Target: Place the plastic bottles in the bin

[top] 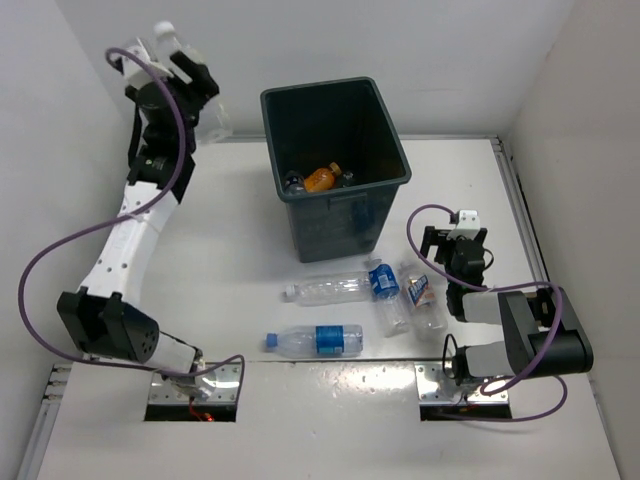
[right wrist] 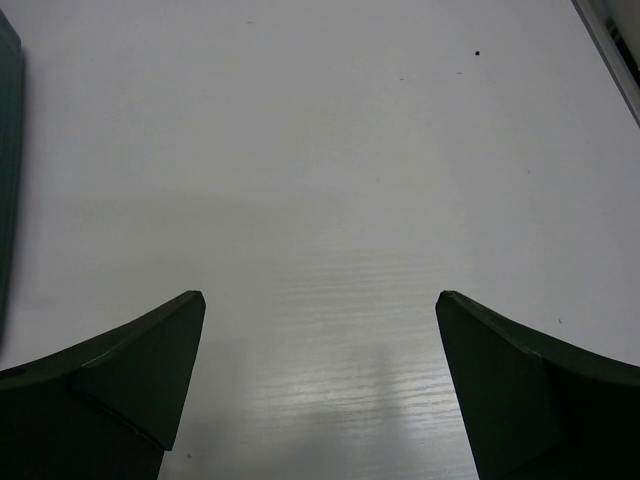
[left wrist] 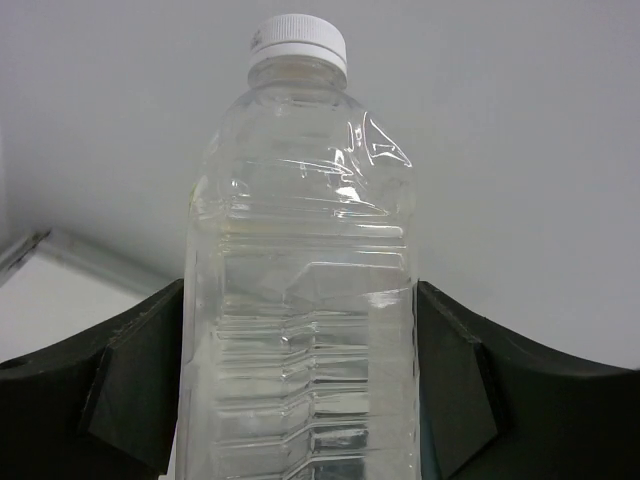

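Upper left, top view: left jaws clamped mid-body on unlabelled bottle (left wrist: 300,300), beside bin (top: 335,225), not over it. Light, thin-walled, creased (likely crushable, slippery); ribbed middle best hold. Lower right: right jaws wide apart, empty. Four bottles (top: 318,340) lay on bench (top: 200,260).

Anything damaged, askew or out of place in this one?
The unlabelled bottle clamped in the left end effector is creased and dented at its shoulder. An orange item lies in the bin; it is a bottle. Nothing looks spilled.
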